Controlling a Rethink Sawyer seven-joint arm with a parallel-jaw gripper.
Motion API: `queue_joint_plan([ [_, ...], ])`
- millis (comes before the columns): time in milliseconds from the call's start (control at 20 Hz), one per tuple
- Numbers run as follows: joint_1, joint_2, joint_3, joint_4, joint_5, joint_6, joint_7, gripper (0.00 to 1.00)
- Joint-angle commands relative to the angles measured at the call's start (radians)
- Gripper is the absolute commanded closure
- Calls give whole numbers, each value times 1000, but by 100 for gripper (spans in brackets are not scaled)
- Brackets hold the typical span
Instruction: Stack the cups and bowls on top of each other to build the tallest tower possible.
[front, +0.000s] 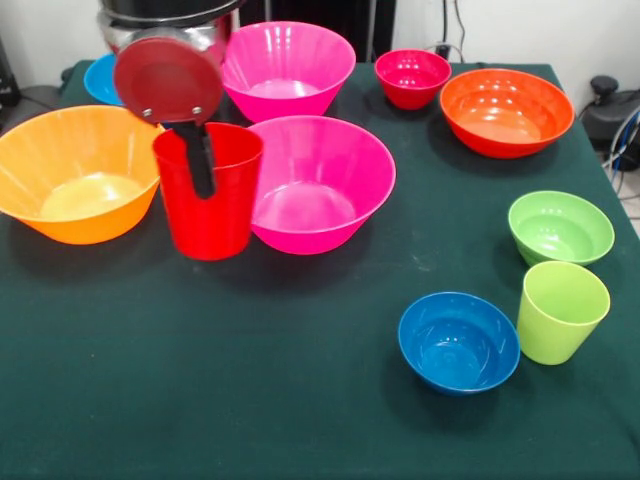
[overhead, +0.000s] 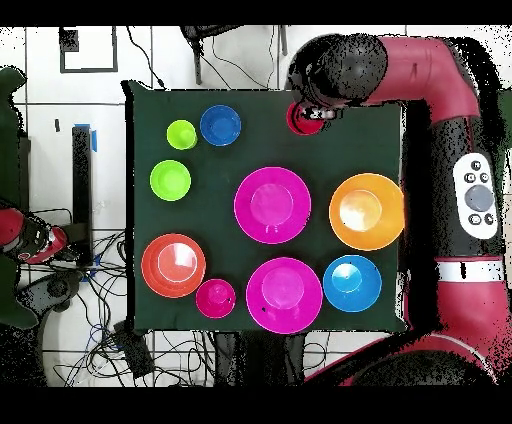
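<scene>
My gripper (front: 203, 178) is shut on the rim of the red cup (front: 207, 205), with one dark finger (front: 203, 160) on the wall facing the camera. The cup hangs slightly tilted, well above the cloth, between the yellow-orange bowl (front: 80, 175) and a big pink bowl (front: 320, 180). In the overhead view the red cup (overhead: 303, 118) shows partly under the arm's head. The lime-green cup (front: 560, 310) stands at the near right, next to the small blue bowl (front: 458, 340) and the small green bowl (front: 560, 225). No tower shows; every piece stands alone.
The second big pink bowl (front: 287, 70), the small red bowl (front: 412, 77) and the wide red-orange bowl (front: 505, 110) line the far side. The mid-sized blue bowl (front: 98, 78) sits far left behind the arm. The dark green table (front: 250, 400) carries them all.
</scene>
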Motion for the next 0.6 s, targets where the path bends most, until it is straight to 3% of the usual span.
queue_joint_plan([
  [50, -32, 66, -38, -39, -42, 80, -391, 100],
  [300, -76, 94, -36, -41, -63, 47, -553, 100],
  [600, -96, 103, -52, -17, -58, 21, -571, 100],
])
